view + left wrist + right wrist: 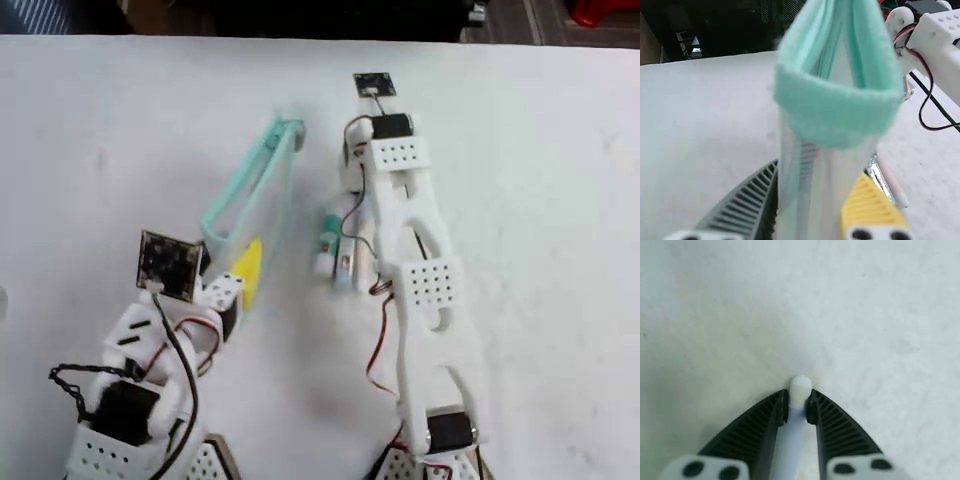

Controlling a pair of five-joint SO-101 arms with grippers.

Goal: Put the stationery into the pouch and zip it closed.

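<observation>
- Mint-green cloth runs round the edge of the see-through pouch [262,190]. The pouch lies slanted on the white worktop [530,170], between the two arms.
- The left claw [238,278] is clamped on the near end of the pouch.
- In the left wrist view the pouch stands up between a grey finger [752,200] and a yellow finger [871,210]. Both fingers press on its sides.
- The two green edges of the pouch bow apart there and make a loop, so the mouth is not zipped.
- The right claw [797,402] is squeezed tight on a thin white stick [801,387]. The round tip of the stick pokes out just past the dark fingertips. I cannot tell if the tip touches the worktop.
- In the high view the right arm [425,280] stretches out from its base at the near edge. Its far end is close to the far end of the pouch.
- Two small stationery pieces [324,245], white and green, lie on the worktop between the pouch and the right arm. They are right up against the arm and outside the pouch.
- In the left wrist view the white stick held in the right claw shows just beside the yellow finger. It is outside the pouch too.
</observation>
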